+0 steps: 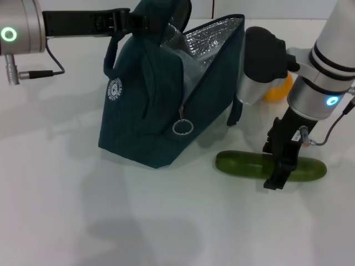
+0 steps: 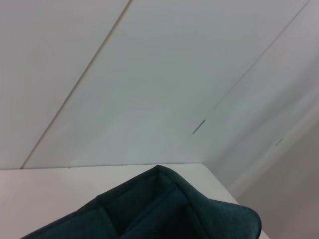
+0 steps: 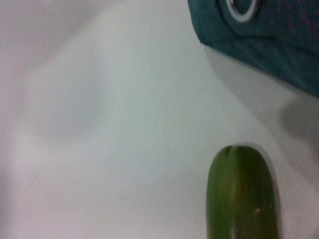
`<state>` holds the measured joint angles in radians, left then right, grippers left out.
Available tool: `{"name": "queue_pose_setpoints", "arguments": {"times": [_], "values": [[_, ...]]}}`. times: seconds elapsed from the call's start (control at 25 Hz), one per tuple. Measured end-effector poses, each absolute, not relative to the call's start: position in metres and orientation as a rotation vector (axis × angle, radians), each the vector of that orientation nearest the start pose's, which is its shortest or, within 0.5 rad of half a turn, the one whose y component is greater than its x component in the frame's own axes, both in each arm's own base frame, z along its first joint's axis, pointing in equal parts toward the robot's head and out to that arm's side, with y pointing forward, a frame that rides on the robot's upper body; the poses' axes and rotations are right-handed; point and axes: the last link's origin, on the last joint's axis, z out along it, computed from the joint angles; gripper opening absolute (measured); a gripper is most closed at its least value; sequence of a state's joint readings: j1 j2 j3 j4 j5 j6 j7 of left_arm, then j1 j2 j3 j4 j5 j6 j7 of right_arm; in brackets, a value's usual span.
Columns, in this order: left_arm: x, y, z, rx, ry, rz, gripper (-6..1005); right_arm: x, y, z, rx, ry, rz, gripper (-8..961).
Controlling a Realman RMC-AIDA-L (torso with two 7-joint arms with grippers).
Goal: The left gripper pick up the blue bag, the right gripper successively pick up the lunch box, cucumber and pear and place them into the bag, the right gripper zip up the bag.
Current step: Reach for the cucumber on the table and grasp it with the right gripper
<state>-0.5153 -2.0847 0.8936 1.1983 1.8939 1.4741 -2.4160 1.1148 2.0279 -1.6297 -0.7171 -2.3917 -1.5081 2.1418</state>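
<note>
The blue bag [image 1: 147, 105] stands tilted on the white table, its mouth open and its silver lining [image 1: 213, 39] showing. My left gripper [image 1: 126, 22] is shut on a top handle and holds it up; the left wrist view shows mostly the white wall, with the bag's fabric [image 2: 164, 209] at the bottom. The ring zipper pull [image 1: 182, 127] hangs at the front. The cucumber [image 1: 244, 164] lies right of the bag, and my right gripper [image 1: 279, 166] is down over its middle. In the right wrist view, the cucumber's end [image 3: 241, 194] lies near the bag's corner [image 3: 269, 45]. The pear [image 1: 280, 88] peeks out behind my right arm. The lunch box is out of view.
The white table [image 1: 83, 210] stretches bare in front and to the left. A cable with a plug [image 1: 33, 73] hangs from my left arm at the far left. My right arm's black and silver joint [image 1: 260, 61] sits close to the bag's open mouth.
</note>
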Motion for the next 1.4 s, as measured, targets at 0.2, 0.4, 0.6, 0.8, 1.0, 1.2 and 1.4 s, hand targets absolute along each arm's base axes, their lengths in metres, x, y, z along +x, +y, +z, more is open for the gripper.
{"name": "queue_pose_setpoints", "arguments": {"times": [0.2,0.4,0.6,0.8,1.0,1.2,1.4], "values": [[-0.178,0.371,0.066,-2.456,-1.292,-0.803,54,0.123,0.383,-0.069,-3.015,0.18,-0.962,884],[-0.178,0.371,0.066,-2.457,-1.285,-0.803,54,0.123,0.383,-0.07,-3.011,0.177,-0.957,869],[-0.178,0.372,0.064,-2.462,-1.288,-0.806,54,0.125,0.382,-0.073,-3.008,0.16,-0.968,804],[-0.179,0.373,0.064,-2.454,-1.292,-0.81,54,0.126,0.381,-0.075,-3.001,0.137,-0.989,787],[-0.179,0.374,0.064,-2.452,-1.291,-0.811,54,0.127,0.383,-0.076,-2.992,0.138,-0.98,773],[-0.179,0.374,0.064,-2.454,-1.284,-0.81,54,0.127,0.387,-0.077,-2.977,0.156,-0.987,699],[-0.178,0.374,0.064,-2.455,-1.282,-0.81,54,0.126,0.387,-0.077,-2.971,0.153,-0.989,593]]}}
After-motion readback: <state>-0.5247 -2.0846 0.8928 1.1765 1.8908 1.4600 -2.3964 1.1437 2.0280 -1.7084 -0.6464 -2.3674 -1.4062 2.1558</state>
